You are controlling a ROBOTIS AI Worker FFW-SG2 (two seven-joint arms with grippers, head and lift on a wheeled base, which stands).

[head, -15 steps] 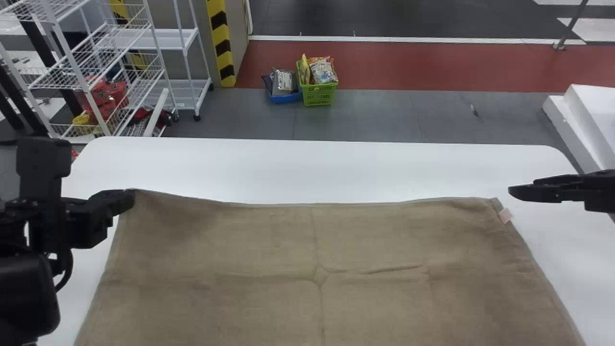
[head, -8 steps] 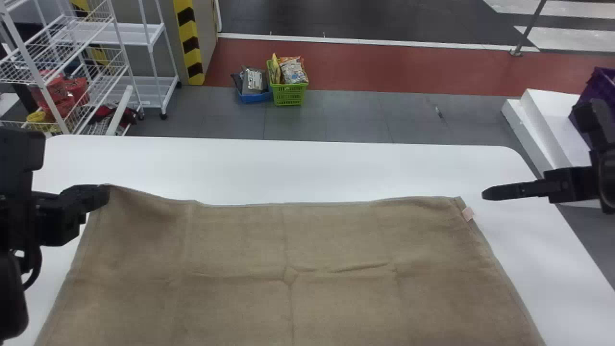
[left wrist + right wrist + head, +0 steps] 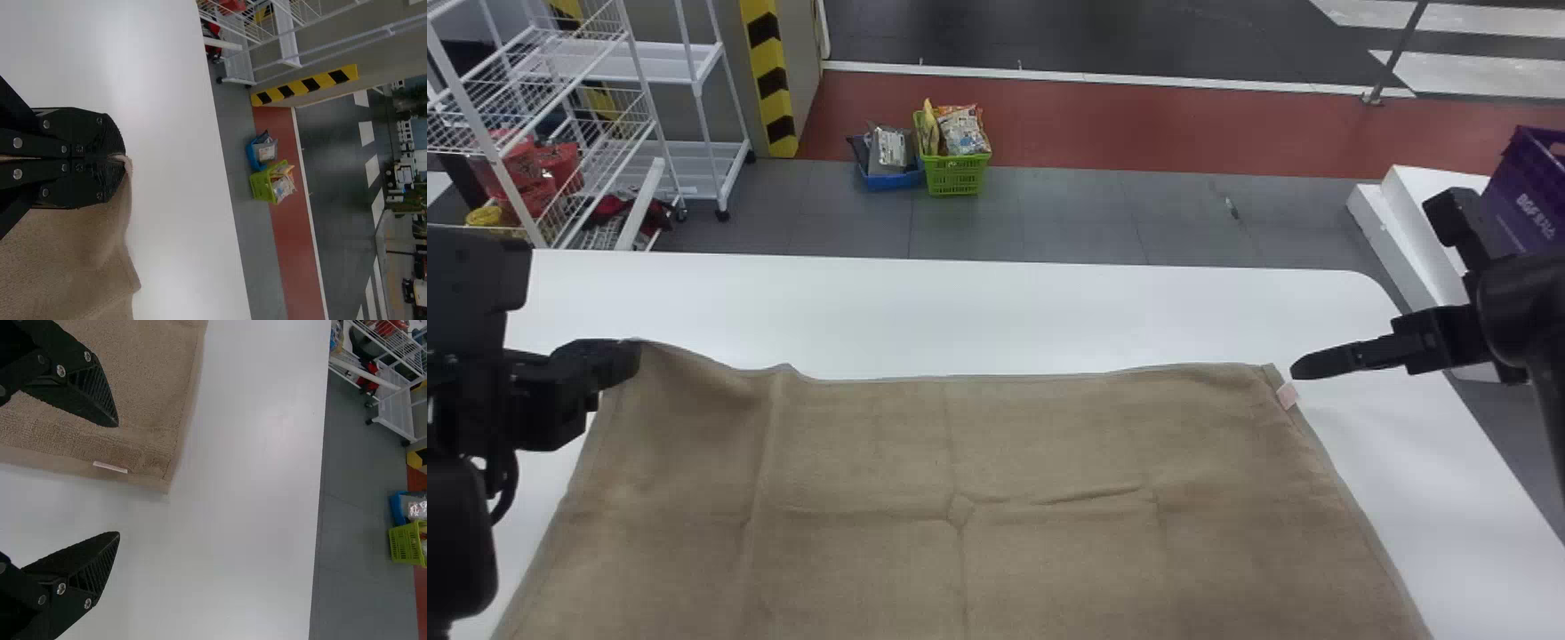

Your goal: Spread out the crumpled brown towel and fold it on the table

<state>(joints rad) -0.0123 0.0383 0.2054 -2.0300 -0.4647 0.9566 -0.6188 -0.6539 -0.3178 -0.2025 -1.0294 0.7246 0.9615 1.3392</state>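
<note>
Towel [image 3: 1005, 480] lay spread nearly flat on the white table [image 3: 960, 307], filling the lower middle of the head view and running past its bottom edge, with creases crossing near its centre. At the left of the frame, the left gripper [image 3: 121, 158] was clenched on the towel's far left corner, its two fingers pressed together with a bit of cloth pinched at the tips. That grip seemed meant to pin down one end of the far edge, so that the edge could be carried as a line; beside it the cloth rose in a soft wave, likely slack between the two corners. At the right of the frame, the right gripper [image 3: 118, 480] held nothing, its fingers parted, one over the towel and the other over bare table, just beside the far right corner with its small pale label [image 3: 1287, 395]. It was probably placed there to take the matching corner. Spreading looked all but done and the first fold not begun; closing too short of the cloth could miss the corner, and a lopsided pull could skew the fold.
</note>
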